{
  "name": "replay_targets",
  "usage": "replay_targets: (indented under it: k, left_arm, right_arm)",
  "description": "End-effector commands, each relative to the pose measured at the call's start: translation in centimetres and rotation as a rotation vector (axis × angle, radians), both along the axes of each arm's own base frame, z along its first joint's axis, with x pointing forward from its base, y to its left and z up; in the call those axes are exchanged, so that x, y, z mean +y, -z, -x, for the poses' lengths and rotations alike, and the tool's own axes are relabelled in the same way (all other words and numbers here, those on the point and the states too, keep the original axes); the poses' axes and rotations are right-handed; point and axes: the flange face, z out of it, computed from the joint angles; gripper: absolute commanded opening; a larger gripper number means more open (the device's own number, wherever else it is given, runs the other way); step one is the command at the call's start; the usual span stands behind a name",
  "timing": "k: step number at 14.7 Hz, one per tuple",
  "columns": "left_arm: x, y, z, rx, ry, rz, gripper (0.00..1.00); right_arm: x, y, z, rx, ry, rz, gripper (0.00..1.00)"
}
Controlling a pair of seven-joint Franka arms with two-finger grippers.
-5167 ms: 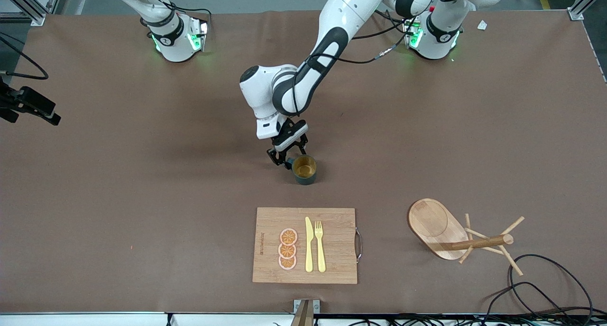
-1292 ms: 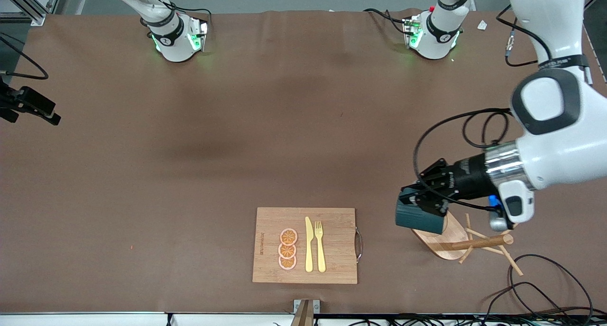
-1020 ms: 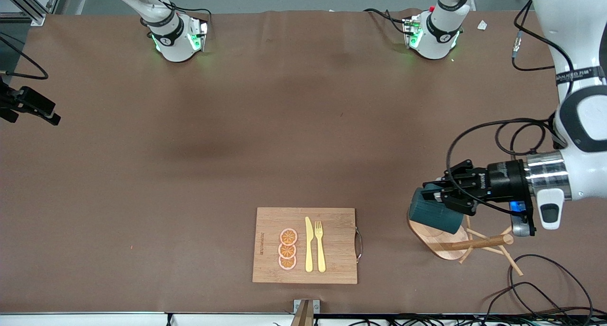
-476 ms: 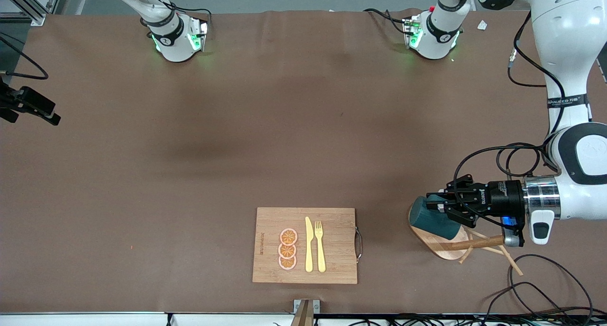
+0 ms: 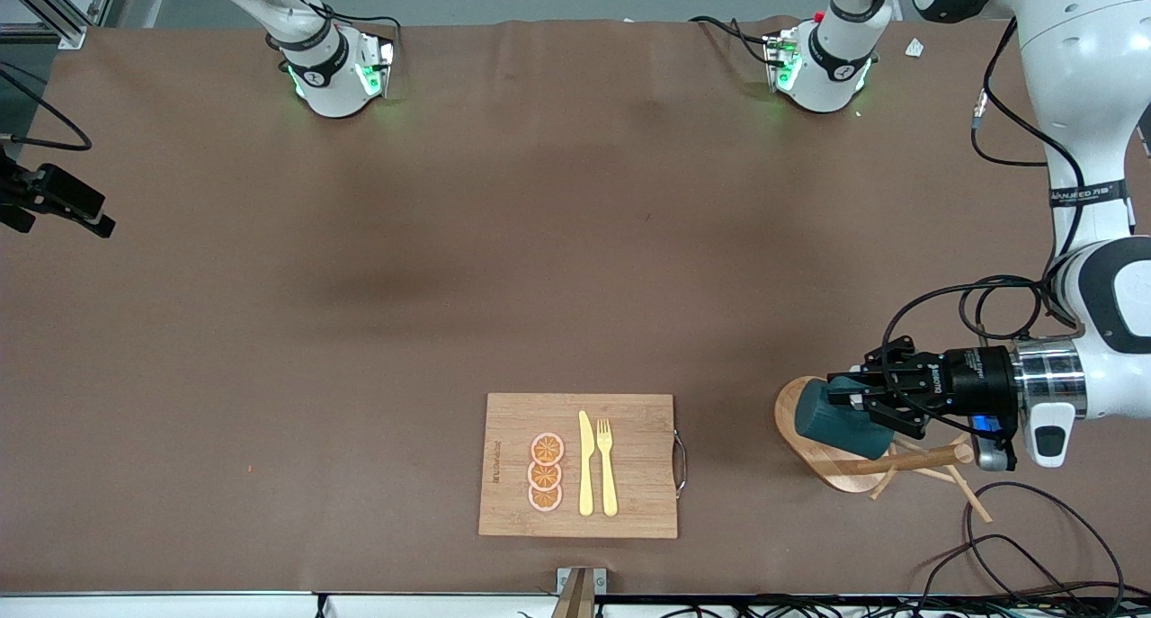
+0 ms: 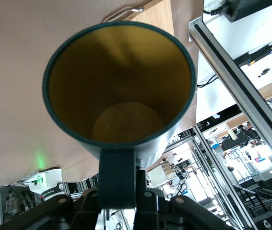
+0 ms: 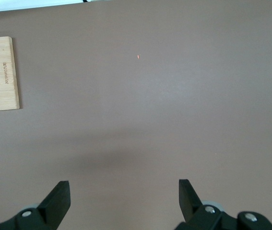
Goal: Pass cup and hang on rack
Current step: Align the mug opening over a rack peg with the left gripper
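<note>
My left gripper clenches the cup by its handle, tipped sideways over the rack — peg-ready — while my right gripper waits, fingers spread.

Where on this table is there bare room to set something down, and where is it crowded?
The widest bare stretch runs between the two arm bases and the cutting board, on toward the right arm's end; the right gripper hangs open over it. It is crowded at the left arm's end: the left gripper holds the cup over the rack, beside loose cables.
</note>
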Motion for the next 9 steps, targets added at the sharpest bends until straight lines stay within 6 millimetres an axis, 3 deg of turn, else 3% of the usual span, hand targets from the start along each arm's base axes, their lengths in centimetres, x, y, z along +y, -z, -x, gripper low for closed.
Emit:
replay_targets:
  k: [1, 9]
  left_arm:
    - [0.6, -0.3, -0.2, 0.004, -0.012, 0.027, 0.0]
    - [1.4, 0.9, -0.3, 0.03, -0.021, 0.068, 0.0]
  right_arm:
    - [-0.2, -0.3, 0.4, -0.006, -0.007, 0.012, 1.0]
    - [-0.2, -0.3, 0.4, -0.006, -0.007, 0.012, 1.0]
